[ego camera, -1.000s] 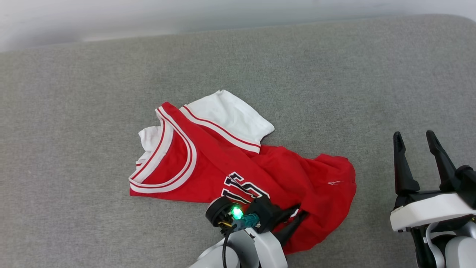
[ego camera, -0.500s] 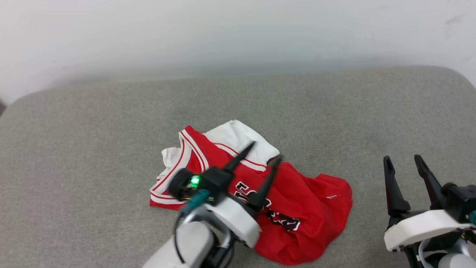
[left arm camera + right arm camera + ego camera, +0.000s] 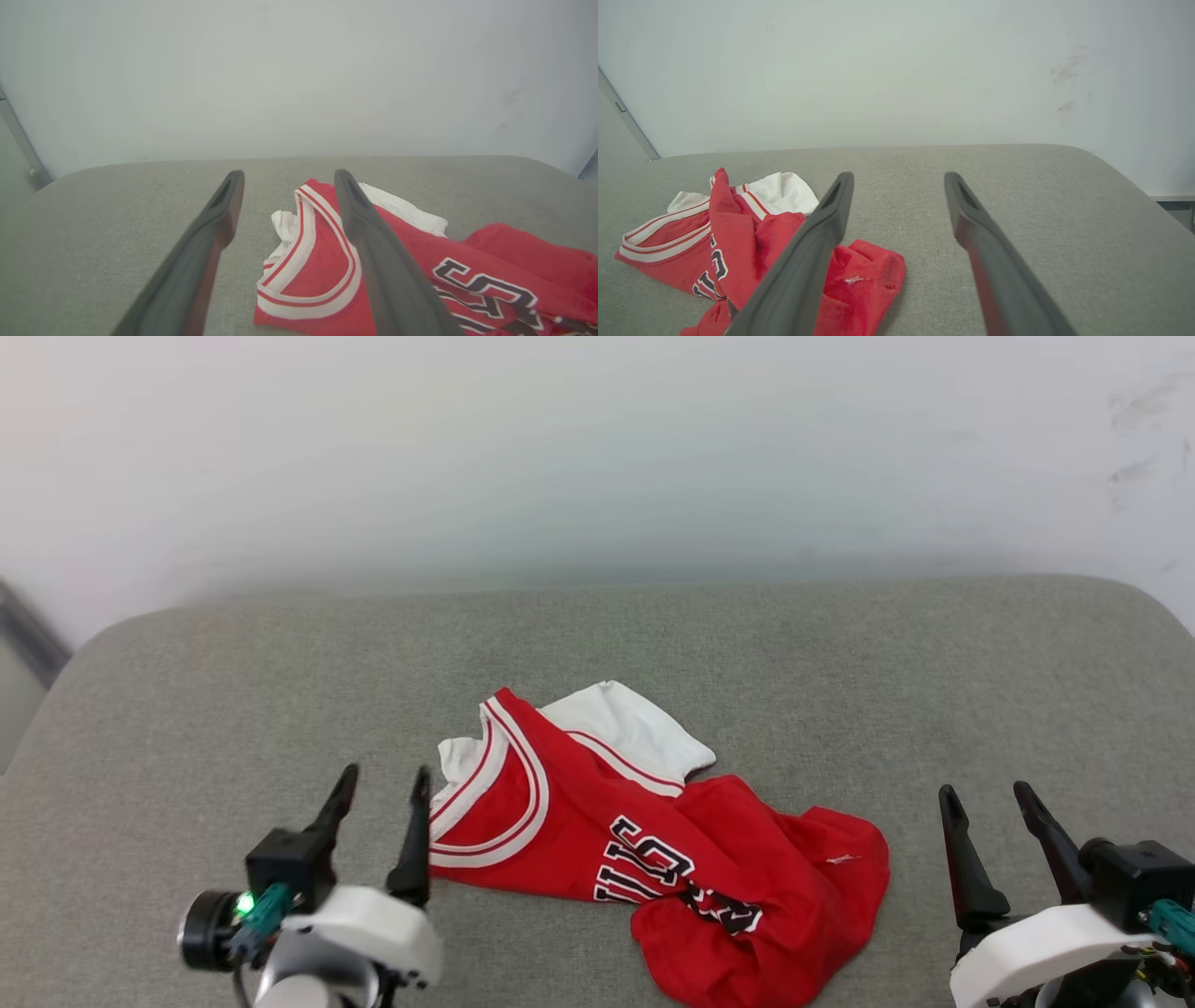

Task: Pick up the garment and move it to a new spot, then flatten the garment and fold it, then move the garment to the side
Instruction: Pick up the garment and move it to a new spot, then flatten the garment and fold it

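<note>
The garment (image 3: 597,831), a red jersey with white sleeves, striped trim and black lettering, lies crumpled in the middle of the grey cushioned surface (image 3: 597,644). Its neckline faces left and its bunched red hem sits at the lower right. My left gripper (image 3: 386,784) stands open just left of the collar, with nothing between its fingers. The left wrist view has the garment (image 3: 327,266) beyond and right of the fingers. My right gripper (image 3: 988,795) is open at the lower right, apart from the hem. In the right wrist view the garment (image 3: 752,238) lies left of the fingers.
A pale wall (image 3: 597,457) rises behind the surface's far rounded edge. Bare grey fabric stretches to the left (image 3: 187,709) and right (image 3: 980,691) of the garment. A dark strip (image 3: 28,639) runs down the wall at the far left.
My left gripper let go of the garment's lower part, lifted over it and swung to the left, ending beside the collar. The head camera tilted up, showing more wall.
</note>
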